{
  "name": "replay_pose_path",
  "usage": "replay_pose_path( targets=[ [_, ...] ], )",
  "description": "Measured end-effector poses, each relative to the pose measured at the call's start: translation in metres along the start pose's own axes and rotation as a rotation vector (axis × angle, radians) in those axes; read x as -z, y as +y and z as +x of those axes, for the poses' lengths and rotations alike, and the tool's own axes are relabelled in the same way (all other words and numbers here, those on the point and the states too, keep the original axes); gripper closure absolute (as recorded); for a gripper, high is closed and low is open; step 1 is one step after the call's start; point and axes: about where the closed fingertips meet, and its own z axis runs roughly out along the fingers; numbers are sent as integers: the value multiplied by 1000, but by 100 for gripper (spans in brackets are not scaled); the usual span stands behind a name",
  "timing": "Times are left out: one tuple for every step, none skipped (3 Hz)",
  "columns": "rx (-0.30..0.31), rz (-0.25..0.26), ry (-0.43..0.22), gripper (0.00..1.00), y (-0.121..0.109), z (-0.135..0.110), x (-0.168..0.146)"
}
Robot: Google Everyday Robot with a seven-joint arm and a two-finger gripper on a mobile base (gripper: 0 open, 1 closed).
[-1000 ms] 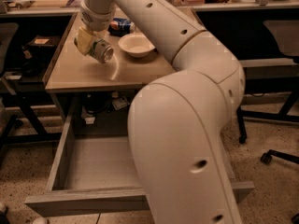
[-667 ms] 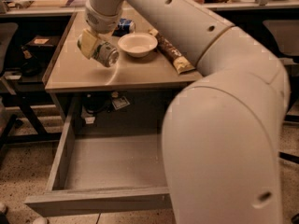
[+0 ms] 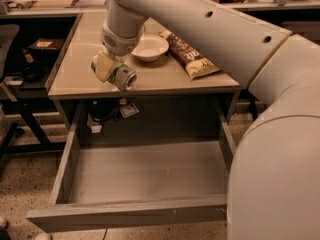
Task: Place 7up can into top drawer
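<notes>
Seen from my remote station: the fingers [image 3: 101,65] are clamped on the 7up can [image 3: 121,75], one pale pad pressed along its upper left side. The gripper [image 3: 113,71] holds it lying over on a slant, silver end turned down and right toward the lens. The can is held in the air, and from this view it sits against the front strip of the desk [image 3: 70,79], just short of the edge. How high it is above the wood I cannot tell.

Compared with the frame a moment ago, the can has come down and forward. It was level with the bowl then, and it is now nearer the desk's front lip.

The white bowl [image 3: 150,47] stands just behind and to the right of the wrist, apart from the can. Beside the bowl, a brown snack bag [image 3: 191,58] lies angled across the desk top, more of it showing than before.

The arm [image 3: 210,26] has swung rightward and now fills the upper and right side of the view. That has uncovered most of the top drawer [image 3: 125,218], which is pulled fully out below the desk with its grey wood-grain bottom in sight. Speckled floor [image 3: 25,184] shows at left.
</notes>
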Motion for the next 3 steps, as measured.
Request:
replay_pose_path(
  targets=[
    [8,9,-9,100,-6,-4,7],
    [-12,10,16,100,8,12,25],
    [-43,11,65,100,38,46,41]
  ],
)
